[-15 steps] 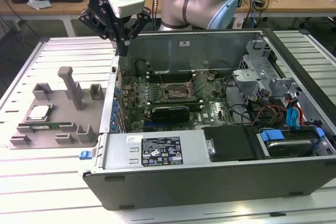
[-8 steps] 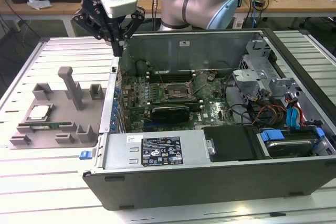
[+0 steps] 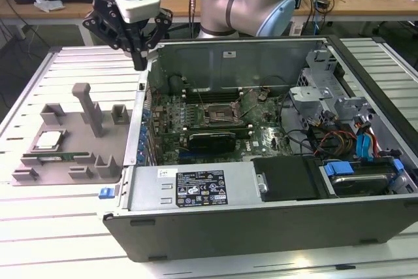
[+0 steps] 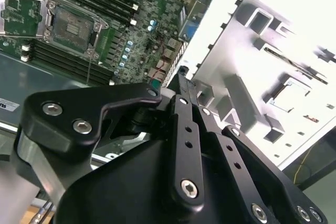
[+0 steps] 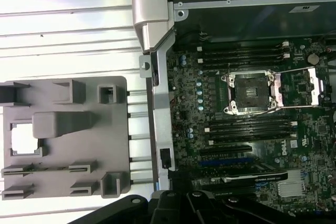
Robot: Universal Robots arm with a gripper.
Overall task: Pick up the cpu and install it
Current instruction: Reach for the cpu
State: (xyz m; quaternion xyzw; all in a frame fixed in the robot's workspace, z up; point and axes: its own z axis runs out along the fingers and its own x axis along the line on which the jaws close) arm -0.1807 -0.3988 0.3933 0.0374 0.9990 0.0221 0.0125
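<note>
The cpu is a small silvery square lying in a recess of the grey holder on the table, at the exterior view's left of the open computer case. In the wrist views the cpu looks pale and washed out. My gripper hangs above the case's left wall near its back corner, well behind and above the cpu. Its black fingers are drawn together to a point with nothing held. The empty socket on the motherboard stands with its frame open.
A green memory stick lies in a slot of the holder in front of the cpu. A tall grey post rises from the holder. Inside the case are a black card, cables and a drive bay. Desks stand behind.
</note>
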